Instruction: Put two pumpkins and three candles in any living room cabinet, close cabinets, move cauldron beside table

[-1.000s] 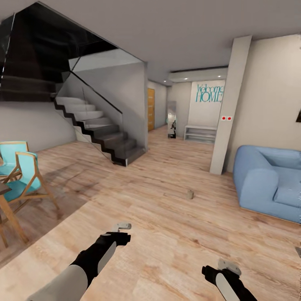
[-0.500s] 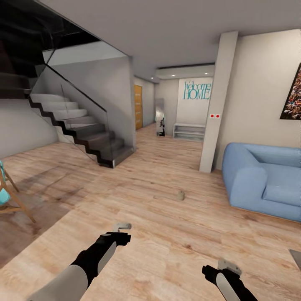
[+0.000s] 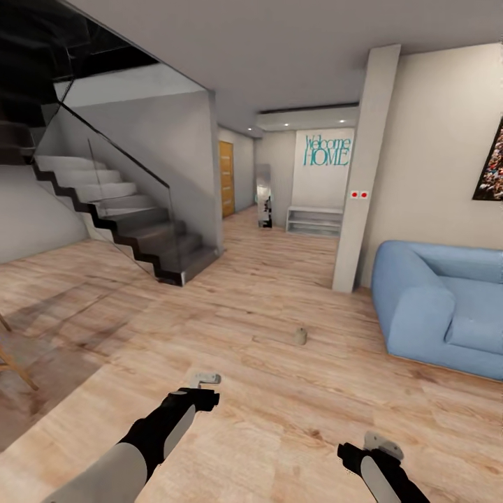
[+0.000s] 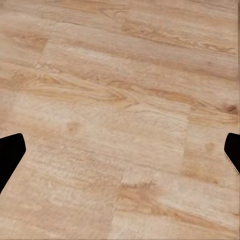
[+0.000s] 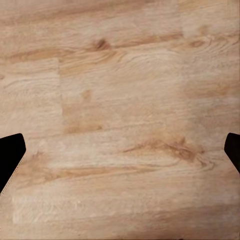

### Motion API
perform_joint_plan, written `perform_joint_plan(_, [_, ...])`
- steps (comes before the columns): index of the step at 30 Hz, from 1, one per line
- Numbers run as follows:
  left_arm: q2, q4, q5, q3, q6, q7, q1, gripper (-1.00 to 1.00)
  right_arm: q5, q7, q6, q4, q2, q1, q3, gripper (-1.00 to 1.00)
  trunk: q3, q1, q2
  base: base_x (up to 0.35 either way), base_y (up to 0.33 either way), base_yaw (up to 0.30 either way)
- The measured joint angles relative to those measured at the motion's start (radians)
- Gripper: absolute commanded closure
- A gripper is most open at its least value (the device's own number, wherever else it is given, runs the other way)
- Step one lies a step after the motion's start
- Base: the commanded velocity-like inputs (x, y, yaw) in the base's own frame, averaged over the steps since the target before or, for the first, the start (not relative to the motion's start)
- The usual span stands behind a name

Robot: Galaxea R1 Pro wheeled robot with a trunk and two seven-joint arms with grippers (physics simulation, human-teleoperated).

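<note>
Standing upright on the bare wooden floor (image 3: 230, 328), a small tan candle (image 3: 300, 337) sits out in the open room, well ahead of both arms. It lies beyond the left gripper (image 3: 207, 379) and off to that gripper's right, and farther still from the right gripper (image 3: 381, 443), which hangs low near the edge of the head view. Neither gripper touches the candle or anything else.

Both wrist views look straight down at floorboards. In the left wrist view the two dark fingertips (image 4: 11, 155) show at opposite edges with bare wood between them, so the jaws stand wide apart and hold nothing. The right wrist view shows the same: fingertips (image 5: 11, 154) spread to either side, jaws parted and unloaded.

A blue sofa (image 3: 440, 307) stands to the right of the candle, near a pale pillar (image 3: 363, 175). A staircase (image 3: 119, 209) with a glass rail rises at the left.
</note>
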Motion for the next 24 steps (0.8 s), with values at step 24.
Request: perform_joint_plan(24, [0.000,0.000,0.000,-0.004,-0.005,0.000,0.000,-1.00,-0.002,0.001,0.001,0.001,-0.001,0.000,-0.001,-1.00,0.000,0.000,0.000,0.336,-0.007,-0.277])
